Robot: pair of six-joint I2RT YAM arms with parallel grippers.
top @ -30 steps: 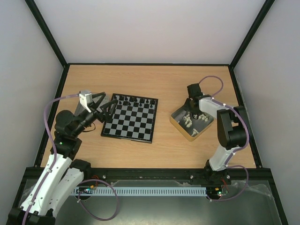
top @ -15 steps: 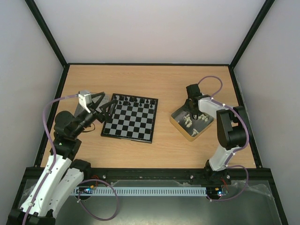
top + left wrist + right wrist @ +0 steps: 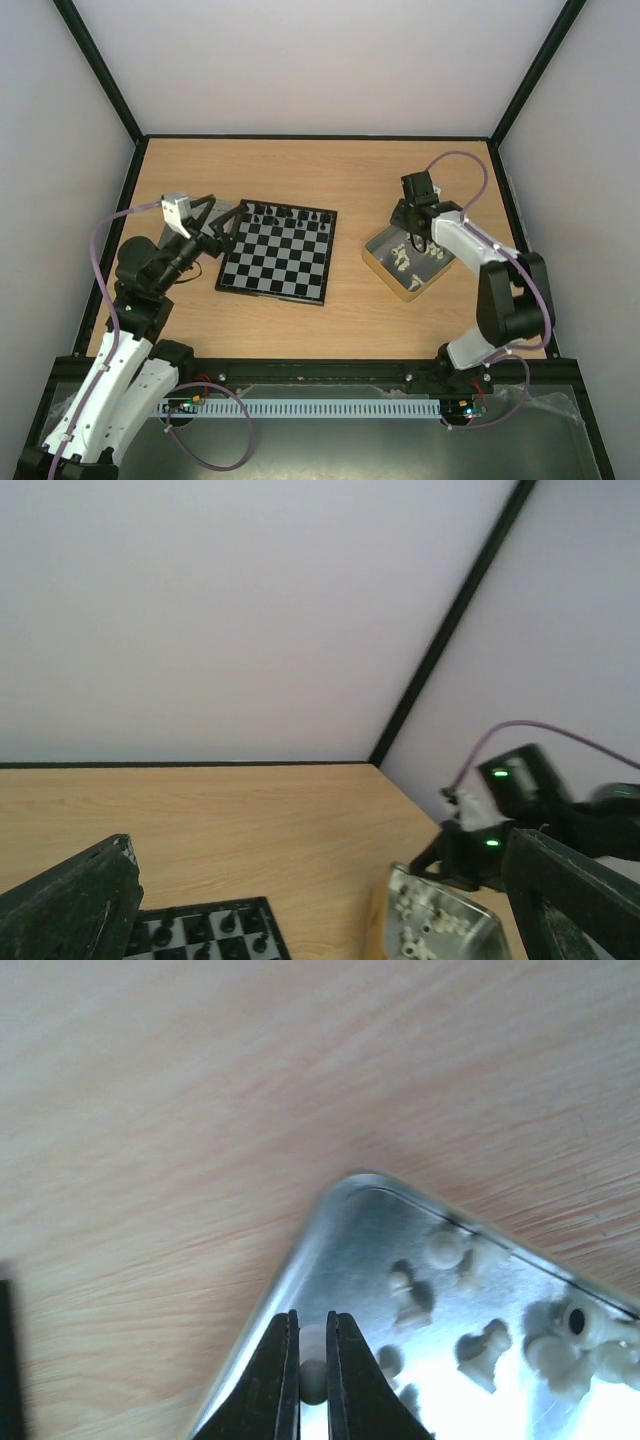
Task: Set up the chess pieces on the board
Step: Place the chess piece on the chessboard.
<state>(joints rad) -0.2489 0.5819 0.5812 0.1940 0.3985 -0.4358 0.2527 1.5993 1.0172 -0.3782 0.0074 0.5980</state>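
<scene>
While the right arm is stretched forward over the tin (image 3: 384, 267), its tool (image 3: 312, 1322) is pointed down at one rounded corner and is closed tight on a single white piece (image 3: 312, 1370). The left arm is held raised just beside the left edge of the board (image 3: 275, 258), its tool (image 3: 225, 210) spread fully wide and gripping nothing. The other white pieces (image 3: 407, 254) are heaped in the tin, well to the right of the board. Black pieces (image 3: 285, 211) are lined along the board's far edge. The tin is made of shiny metal with gold sides; the surface (image 3: 350, 180) is grained pale wood.
</scene>
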